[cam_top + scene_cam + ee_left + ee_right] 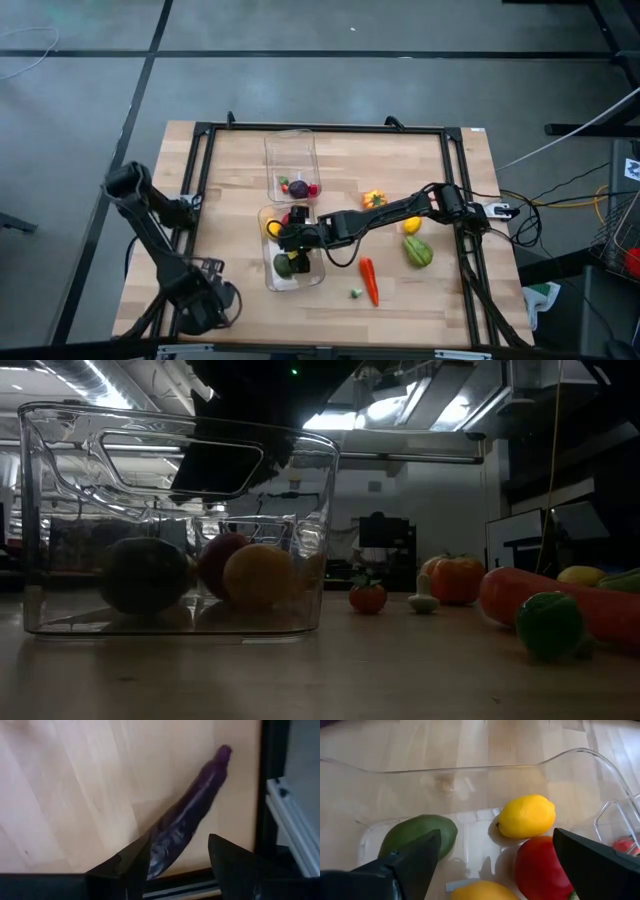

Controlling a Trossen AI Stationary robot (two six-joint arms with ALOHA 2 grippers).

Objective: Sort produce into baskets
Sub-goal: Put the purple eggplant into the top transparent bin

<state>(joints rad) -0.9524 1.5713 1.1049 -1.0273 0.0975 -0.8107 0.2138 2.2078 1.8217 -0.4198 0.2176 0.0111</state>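
Two clear bins stand mid-table. The far bin (pixel 290 160) holds a purple piece and a red piece. The near bin (pixel 291 270) holds two lemons (pixel 526 816), a round red fruit (pixel 542 867) and a green avocado (pixel 420 835). My right gripper (pixel 293 240) hangs open and empty over the near bin. My left gripper (pixel 172 865) is open at the table's near left corner. Its fingers stand on either side of a purple aubergine (pixel 192 810), which lies on the wood. My left gripper has one finger (pixel 132 867) right beside the aubergine's thick end (pixel 162 852); I cannot tell whether it touches. The aubergine lies flat on the table, running along the fingers and away from them.
Loose on the table right of the bins lie an orange pepper (pixel 374 199), a lemon (pixel 411 225), a green vegetable (pixel 418 251), a carrot (pixel 368 280) and a small green piece (pixel 355 293). A black frame rail (pixel 272 795) runs close beside the aubergine.
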